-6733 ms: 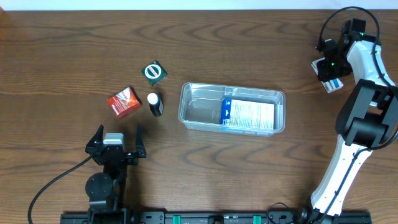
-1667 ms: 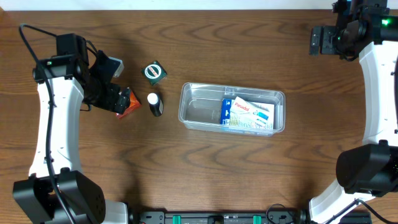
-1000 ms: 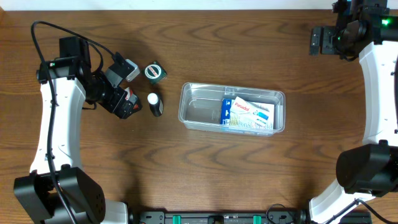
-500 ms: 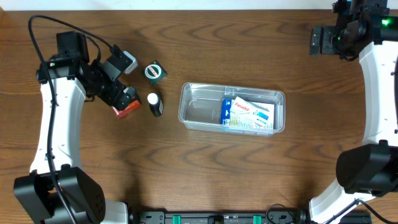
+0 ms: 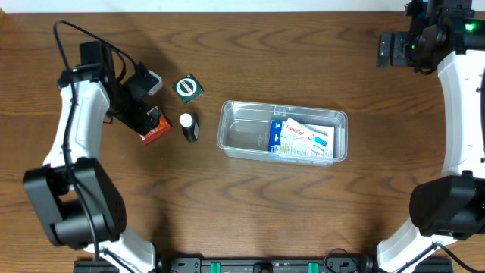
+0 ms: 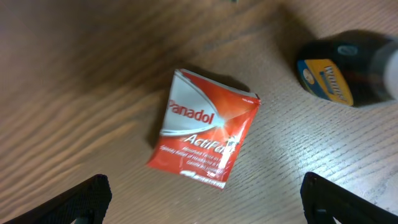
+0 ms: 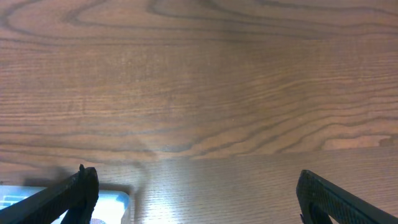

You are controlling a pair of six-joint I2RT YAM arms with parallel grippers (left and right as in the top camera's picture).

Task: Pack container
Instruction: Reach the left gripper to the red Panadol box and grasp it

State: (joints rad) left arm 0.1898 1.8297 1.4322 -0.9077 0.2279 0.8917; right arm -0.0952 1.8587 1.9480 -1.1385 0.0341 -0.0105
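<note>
Left gripper (image 6: 202,198) spread over red Panadol box (image 6: 205,127) lying on table (image 6: 87,74); right gripper (image 7: 196,186) spread, far from container (image 5: 244,135)

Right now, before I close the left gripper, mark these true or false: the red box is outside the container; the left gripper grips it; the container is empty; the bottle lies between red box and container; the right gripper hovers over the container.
1. The red box lies on the table, outside the container. True.
2. The left gripper grips it. False: its fingers stand wide apart, clear of the box.
3. The container is empty. False: a blue and white box lies in its right half.
4. The bottle lies between red box and container. True.
5. The right gripper hovers over the container. False: it is off near the table's far right corner.
</note>
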